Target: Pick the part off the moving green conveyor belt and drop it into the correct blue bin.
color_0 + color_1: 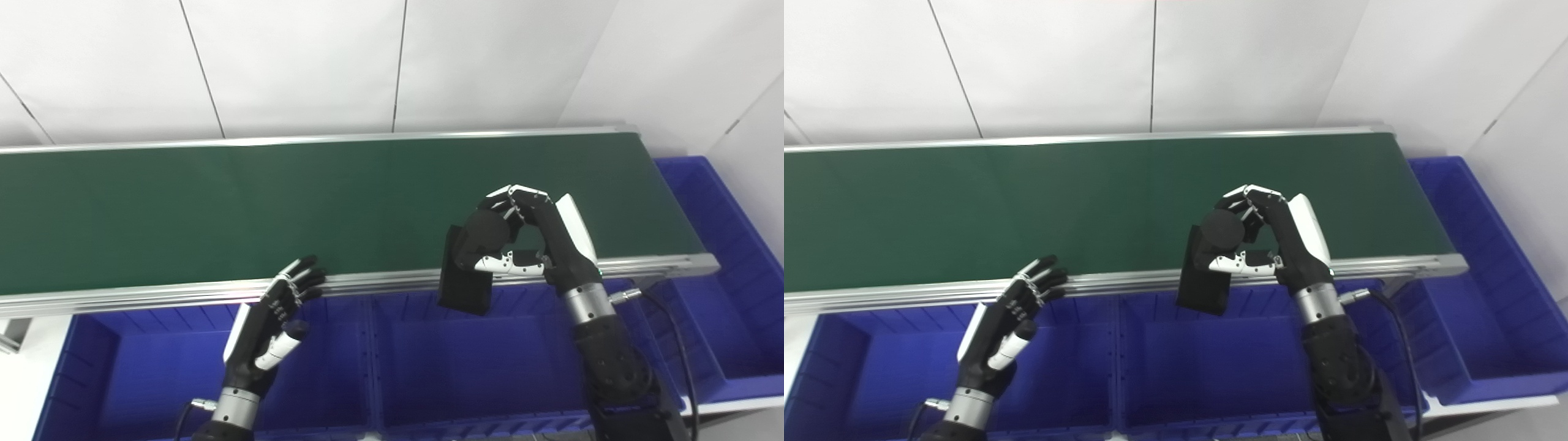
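My belt [306, 208] looks matt green between brushed metal rails [398, 283]; the part [463, 285] matt black; the bins [429, 361] smooth blue plastic.

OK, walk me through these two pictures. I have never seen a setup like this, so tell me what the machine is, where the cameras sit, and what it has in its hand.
This is a humanoid robot with two arms, each ending in a hand with fingers and a thumb. Both pictures come from two cameras side by side on its head, looking down, so they show the same scene from slightly different spots.

The long dark green strip is a conveyor belt with a silver frame. Nothing lies on the part of it in view. Below it, nearer the robot, sit blue bins, and another blue bin stands at the belt's right end.

The right hand is shut on a black part, a flat dark block that hangs over the belt's near edge, above the bins. The left hand holds nothing, with its fingers apart near the rail.
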{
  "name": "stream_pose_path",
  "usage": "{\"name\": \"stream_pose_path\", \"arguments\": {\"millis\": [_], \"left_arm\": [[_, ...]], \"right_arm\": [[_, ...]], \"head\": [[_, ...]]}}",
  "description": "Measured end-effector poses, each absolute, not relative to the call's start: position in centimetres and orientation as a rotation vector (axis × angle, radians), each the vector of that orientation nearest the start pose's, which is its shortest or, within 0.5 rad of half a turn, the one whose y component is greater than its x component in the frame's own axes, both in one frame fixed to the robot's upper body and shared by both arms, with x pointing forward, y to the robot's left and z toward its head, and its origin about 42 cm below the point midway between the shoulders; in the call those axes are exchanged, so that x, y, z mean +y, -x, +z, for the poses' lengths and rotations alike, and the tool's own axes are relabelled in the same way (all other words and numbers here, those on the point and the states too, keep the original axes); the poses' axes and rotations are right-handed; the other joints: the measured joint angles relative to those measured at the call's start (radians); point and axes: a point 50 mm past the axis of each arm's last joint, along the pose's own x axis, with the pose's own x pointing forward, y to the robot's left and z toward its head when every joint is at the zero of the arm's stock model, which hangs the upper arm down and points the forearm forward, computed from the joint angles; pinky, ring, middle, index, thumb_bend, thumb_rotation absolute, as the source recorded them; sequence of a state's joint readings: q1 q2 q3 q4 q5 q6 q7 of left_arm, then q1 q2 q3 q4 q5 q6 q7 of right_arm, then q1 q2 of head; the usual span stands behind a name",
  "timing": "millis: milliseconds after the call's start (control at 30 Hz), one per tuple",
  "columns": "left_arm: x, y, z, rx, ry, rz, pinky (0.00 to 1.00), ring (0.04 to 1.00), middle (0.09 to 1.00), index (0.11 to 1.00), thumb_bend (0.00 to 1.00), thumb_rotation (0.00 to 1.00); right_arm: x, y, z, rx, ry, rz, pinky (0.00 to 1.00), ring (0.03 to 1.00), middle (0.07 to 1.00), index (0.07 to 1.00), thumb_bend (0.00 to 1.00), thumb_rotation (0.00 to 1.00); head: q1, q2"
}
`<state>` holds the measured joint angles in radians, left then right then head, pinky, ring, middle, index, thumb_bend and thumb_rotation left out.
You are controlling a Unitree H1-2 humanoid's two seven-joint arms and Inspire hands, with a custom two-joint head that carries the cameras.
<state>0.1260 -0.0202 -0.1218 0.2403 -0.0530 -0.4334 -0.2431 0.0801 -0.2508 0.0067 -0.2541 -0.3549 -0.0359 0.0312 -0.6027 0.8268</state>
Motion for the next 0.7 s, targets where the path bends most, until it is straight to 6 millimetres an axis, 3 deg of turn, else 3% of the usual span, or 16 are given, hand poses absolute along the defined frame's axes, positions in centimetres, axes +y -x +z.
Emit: {"name": "stream_pose_path", "arguments": {"millis": [367,700], "left_arm": [[17.2,-22.5,3.4,-0.095,0.067,-0.315,0.75,0.799,0.805,0.843,0.88,0.75],[17.3,-22.5,3.4,-0.097,0.065,-0.321,0.75,0.803,0.81,0.848,0.89,0.75]], "right_arm": [[-28.2,-21.3,12.7,-0.079,0.767,0.065,0.23,0.29,0.417,0.527,0.52,0.0],[-27.9,-21.5,8.0,0.136,0.867,0.278,0.26,0.318,0.419,0.523,0.52,0.0]], "head": [[-0.034,0.02],[-0.049,0.02]]}}
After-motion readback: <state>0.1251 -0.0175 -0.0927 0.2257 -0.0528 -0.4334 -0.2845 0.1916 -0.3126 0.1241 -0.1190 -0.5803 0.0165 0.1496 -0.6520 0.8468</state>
